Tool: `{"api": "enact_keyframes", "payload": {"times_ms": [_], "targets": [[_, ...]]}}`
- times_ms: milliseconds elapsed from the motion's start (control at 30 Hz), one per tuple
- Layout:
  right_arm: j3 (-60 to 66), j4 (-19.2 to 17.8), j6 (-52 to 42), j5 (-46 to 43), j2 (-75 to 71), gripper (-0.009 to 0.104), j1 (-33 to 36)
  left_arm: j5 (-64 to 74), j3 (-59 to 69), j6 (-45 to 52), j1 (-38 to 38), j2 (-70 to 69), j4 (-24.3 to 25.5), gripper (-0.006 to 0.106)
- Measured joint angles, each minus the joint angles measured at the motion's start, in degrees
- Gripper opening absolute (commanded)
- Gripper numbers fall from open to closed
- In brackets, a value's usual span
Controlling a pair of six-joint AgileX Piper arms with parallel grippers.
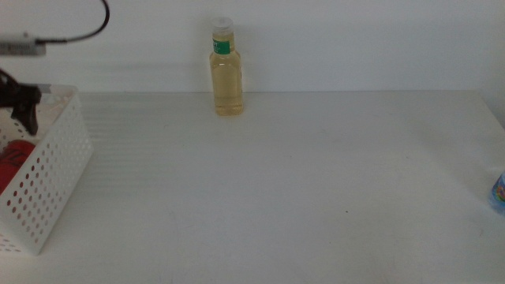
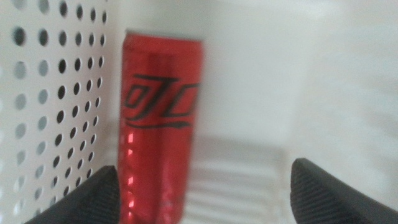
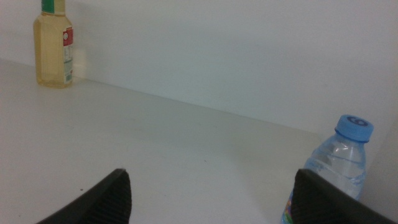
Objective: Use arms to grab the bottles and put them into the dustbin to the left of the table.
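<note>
The red soda can [image 2: 160, 124] lies inside the white perforated dustbin [image 1: 47, 185] at the table's left edge; it shows as a red patch in the middle view [image 1: 14, 162]. My left gripper [image 1: 24, 106] hangs over the dustbin; in its wrist view [image 2: 202, 193] the jaws stand wide open and empty above the can. The yellow-liquid bottle [image 1: 226, 69] with a green label stands upright at the back of the table and shows in the right wrist view [image 3: 54, 45]. The blue-capped water bottle [image 3: 333, 168] stands at the right edge [image 1: 498, 192]. My right gripper [image 3: 211, 199] is open, near the water bottle.
The white table [image 1: 300, 189] stretches between the dustbin and the water bottle. A white wall rises behind the table. A black cable [image 1: 87, 28] loops above the left arm.
</note>
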Motion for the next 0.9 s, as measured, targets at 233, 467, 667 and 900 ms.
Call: {"api": "enact_keyframes", "payload": {"times_ms": [233, 467, 667, 900], "targets": [[0.0, 0.0, 0.0, 0.0, 0.0, 0.067, 0.0, 0.54, 1.94, -5.01, -6.68, -11.29, 0.18, 0.08], [0.0, 0.0, 0.0, 0.0, 0.0, 0.067, 0.0, -4.89, 11.42, -13.11, -16.43, -22.55, 3.51, 0.066], [0.0, 0.0, 0.0, 0.0, 0.0, 0.067, 0.0, -12.92, 21.74, -17.44, -24.56, -30.13, 5.07, 0.054], [0.0, 0.0, 0.0, 0.0, 0.0, 0.067, 0.0, -25.64, 35.63, -22.15, -32.04, -36.86, 7.72, 0.054]]}}
